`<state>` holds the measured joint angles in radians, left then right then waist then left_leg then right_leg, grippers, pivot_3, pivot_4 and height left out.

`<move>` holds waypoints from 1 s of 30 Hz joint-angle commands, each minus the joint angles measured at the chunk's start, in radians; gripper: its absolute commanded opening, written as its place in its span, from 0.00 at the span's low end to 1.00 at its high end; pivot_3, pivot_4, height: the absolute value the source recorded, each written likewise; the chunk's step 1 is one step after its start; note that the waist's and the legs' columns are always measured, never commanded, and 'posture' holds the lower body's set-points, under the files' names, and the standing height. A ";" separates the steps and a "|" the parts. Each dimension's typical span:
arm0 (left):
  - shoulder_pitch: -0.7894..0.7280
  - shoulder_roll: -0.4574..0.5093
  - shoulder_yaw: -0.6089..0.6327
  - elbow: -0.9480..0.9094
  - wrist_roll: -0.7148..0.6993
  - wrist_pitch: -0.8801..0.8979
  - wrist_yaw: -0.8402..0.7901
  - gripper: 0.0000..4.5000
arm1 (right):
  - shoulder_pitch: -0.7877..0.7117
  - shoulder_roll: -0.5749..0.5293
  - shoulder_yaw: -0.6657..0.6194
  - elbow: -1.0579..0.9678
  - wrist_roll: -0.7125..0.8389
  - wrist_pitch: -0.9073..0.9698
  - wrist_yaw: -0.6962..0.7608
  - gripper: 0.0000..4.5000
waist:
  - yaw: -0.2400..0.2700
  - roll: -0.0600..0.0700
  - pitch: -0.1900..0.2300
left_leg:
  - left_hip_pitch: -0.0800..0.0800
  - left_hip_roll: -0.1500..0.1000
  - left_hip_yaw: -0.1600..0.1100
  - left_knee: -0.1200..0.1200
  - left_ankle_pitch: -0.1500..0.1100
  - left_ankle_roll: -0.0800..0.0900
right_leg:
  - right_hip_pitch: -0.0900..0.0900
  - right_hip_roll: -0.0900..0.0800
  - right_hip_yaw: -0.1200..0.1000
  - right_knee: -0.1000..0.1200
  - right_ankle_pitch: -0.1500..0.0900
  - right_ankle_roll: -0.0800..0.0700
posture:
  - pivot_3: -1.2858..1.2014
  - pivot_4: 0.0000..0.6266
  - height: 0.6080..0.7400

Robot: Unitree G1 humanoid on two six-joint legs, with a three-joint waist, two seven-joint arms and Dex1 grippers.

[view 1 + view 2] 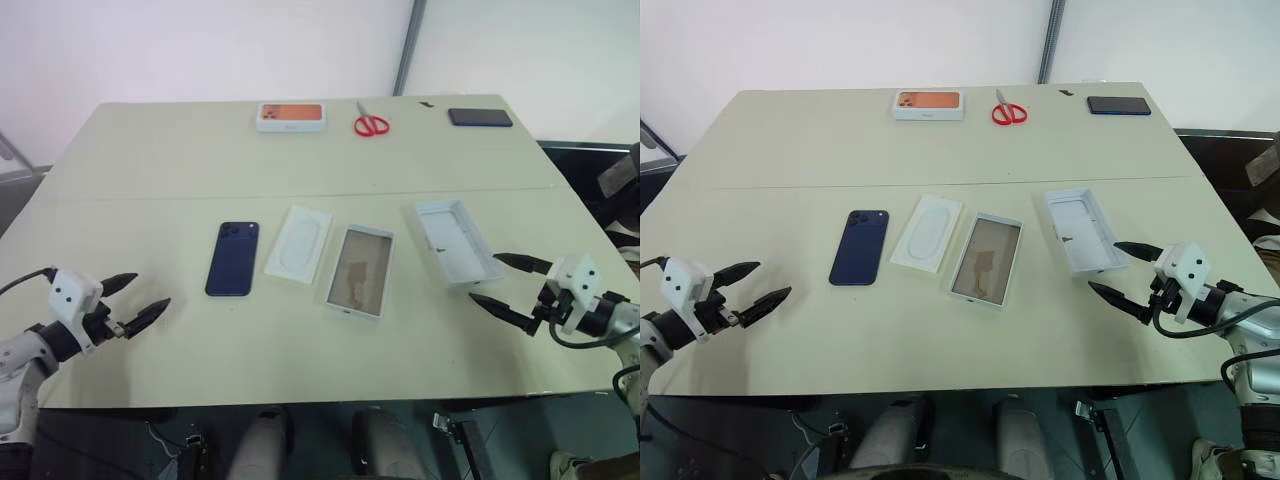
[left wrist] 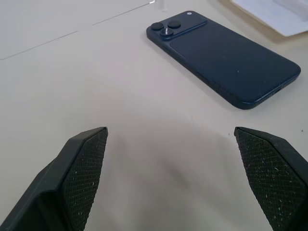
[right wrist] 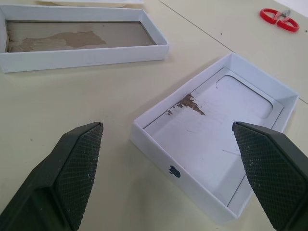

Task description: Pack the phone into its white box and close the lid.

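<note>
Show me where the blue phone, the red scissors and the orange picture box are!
blue phone (image 1: 232, 258), left eye view, middle of its back.
red scissors (image 1: 371, 124), left eye view, on the handles.
orange picture box (image 1: 292, 116), left eye view, middle of its top.

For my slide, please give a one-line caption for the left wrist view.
Open left gripper above the table, facing the dark blue phone lying screen-down.
</note>
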<state>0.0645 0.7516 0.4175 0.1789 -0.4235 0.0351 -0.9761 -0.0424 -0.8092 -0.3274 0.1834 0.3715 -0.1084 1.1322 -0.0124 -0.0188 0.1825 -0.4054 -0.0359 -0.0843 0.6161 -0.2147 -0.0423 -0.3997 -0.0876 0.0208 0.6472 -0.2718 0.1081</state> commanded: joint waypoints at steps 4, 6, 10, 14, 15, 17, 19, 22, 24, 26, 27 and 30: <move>-0.024 0.002 0.001 -0.043 -0.011 0.033 0.024 0.99 | -0.035 -0.009 -0.001 -0.017 0.003 -0.005 -0.012 1.00 | 0.000 0.000 0.000 | 0.000 0.000 0.000 0.000 0.000 0.000 | 0.000 0.000 0.000 0.000 0.000 0.001 | 0.52 0.24 1.00; -0.024 -0.003 -0.004 -0.082 -0.041 0.103 0.036 0.99 | -0.044 -0.006 0.008 -0.024 0.001 -0.001 -0.014 1.00 | 0.000 0.000 0.000 | 0.000 0.000 0.000 0.000 0.000 0.000 | 0.000 0.000 0.000 0.000 0.000 0.001 | 0.52 0.24 1.00; -0.040 -0.015 -0.017 -0.165 -0.071 0.189 0.060 0.99 | -0.069 -0.002 0.035 -0.039 -0.015 -0.001 -0.026 1.00 | -0.001 0.000 0.000 | 0.000 0.000 0.000 0.000 0.000 0.000 | 0.000 0.000 0.000 0.000 0.001 0.001 | 0.52 0.24 1.00; -0.069 -0.026 -0.027 -0.203 -0.081 0.252 0.093 0.99 | -0.103 0.001 0.069 -0.065 -0.027 0.016 -0.045 1.00 | -0.001 0.000 0.000 | 0.000 0.000 0.000 0.000 0.000 0.000 | 0.000 0.000 0.000 0.000 0.001 0.001 | 0.52 0.24 1.00; -0.089 -0.029 -0.032 -0.214 -0.092 0.296 0.117 0.99 | -0.119 0.001 0.082 -0.073 -0.034 0.015 -0.049 1.00 | -0.001 0.000 0.000 | 0.000 0.000 0.000 0.000 0.000 0.000 | 0.000 0.000 0.000 0.000 0.001 0.001 | 0.52 0.24 1.00; -0.120 -0.030 -0.045 -0.224 -0.095 0.357 0.152 0.99 | -0.143 0.003 0.102 -0.083 -0.043 0.016 -0.056 1.00 | -0.001 0.000 0.000 | 0.000 0.000 0.000 0.000 0.000 0.000 | 0.000 0.000 0.000 0.000 0.001 0.001 | 0.52 0.24 1.00; -0.167 -0.028 -0.101 -0.225 -0.062 0.415 0.184 0.99 | -0.179 0.002 0.157 -0.112 -0.050 0.067 -0.045 1.00 | -0.001 0.000 0.000 | 0.000 0.000 0.000 0.000 0.000 0.000 | 0.000 0.001 0.000 0.001 0.001 0.001 | 0.52 0.24 1.00; -0.252 -0.062 -0.173 -0.220 -0.064 0.498 0.215 0.99 | -0.247 0.016 0.261 -0.125 -0.110 0.117 -0.048 1.00 | -0.001 0.000 0.000 | 0.000 -0.001 0.000 0.001 0.000 0.000 | 0.000 0.001 0.000 0.001 0.001 0.002 | 0.52 0.24 1.00; -0.311 -0.106 -0.215 -0.190 -0.071 0.530 0.225 0.99 | -0.306 0.047 0.299 -0.125 -0.105 0.144 -0.051 1.00 | -0.001 0.000 0.000 | 0.000 -0.001 0.000 0.001 0.000 0.000 | 0.000 0.001 0.000 0.001 0.001 0.002 | 0.52 0.24 1.00; -0.345 -0.129 -0.251 -0.171 -0.061 0.554 0.225 0.99 | -0.347 0.063 0.319 -0.117 -0.116 0.148 -0.054 1.00 | -0.001 0.000 0.000 | 0.000 -0.001 0.000 0.001 0.000 0.000 | 0.000 0.001 -0.001 0.001 0.001 0.002 | 0.52 0.24 1.00; -0.366 -0.141 -0.277 -0.160 -0.049 0.566 0.226 0.99 | -0.371 0.072 0.328 -0.111 -0.119 0.152 -0.054 1.00 | -0.002 0.000 0.000 | -0.001 -0.002 0.000 0.001 0.000 0.000 | 0.000 0.001 -0.001 0.001 0.001 0.002 | 0.52 0.24 1.00; -0.434 -0.179 -0.328 -0.113 -0.020 0.596 0.253 0.99 | -0.420 0.101 0.349 -0.105 -0.123 0.153 -0.057 1.00 | -0.001 0.000 0.000 | -0.001 -0.002 0.001 0.001 0.000 0.000 | 0.000 0.001 -0.001 0.001 0.001 0.002 | 0.52 0.24 1.00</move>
<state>-0.3322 0.5854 0.0986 0.0571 -0.4550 0.6142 -0.7435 -0.4336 -0.7197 0.0266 0.0932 0.2441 0.0496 1.0815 -0.0138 -0.0191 0.1827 -0.4063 -0.0384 -0.0839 0.6171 -0.2145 -0.0424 -0.4000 -0.0860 0.0193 0.6481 -0.2707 0.1100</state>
